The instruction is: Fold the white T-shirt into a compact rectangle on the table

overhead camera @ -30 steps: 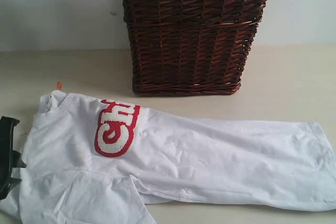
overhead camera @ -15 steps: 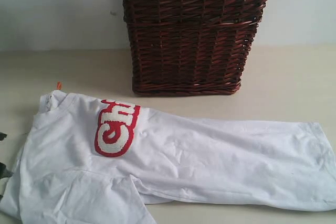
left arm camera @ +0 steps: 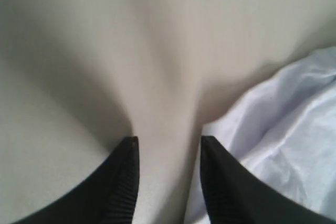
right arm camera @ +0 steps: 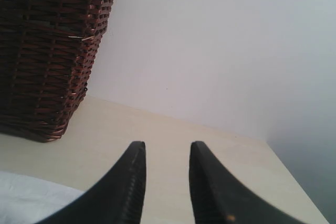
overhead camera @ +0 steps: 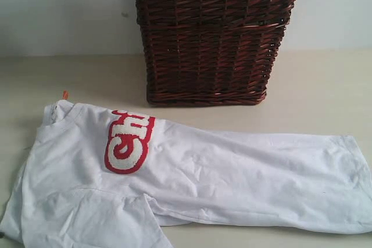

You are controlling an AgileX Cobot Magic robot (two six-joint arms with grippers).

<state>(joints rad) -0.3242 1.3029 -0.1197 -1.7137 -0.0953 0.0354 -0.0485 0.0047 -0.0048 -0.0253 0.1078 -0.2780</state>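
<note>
The white T-shirt (overhead camera: 232, 166) lay spread sideways on the table (overhead camera: 325, 79), just in front of the wicker basket (overhead camera: 212, 39), with its collar toward the left. The only lettering (overhead camera: 129, 142) we could read was "Ch", fuzzy white with a fat red outline, and the rest got lost at a fold. A small orange tag (overhead camera: 65, 94) poked out by the collar. The left gripper (left arm camera: 168, 141) had its jaws apart over bare table, shirt edge just beside one finger. The right gripper (right arm camera: 165, 145) was spread too, nothing between.
</note>
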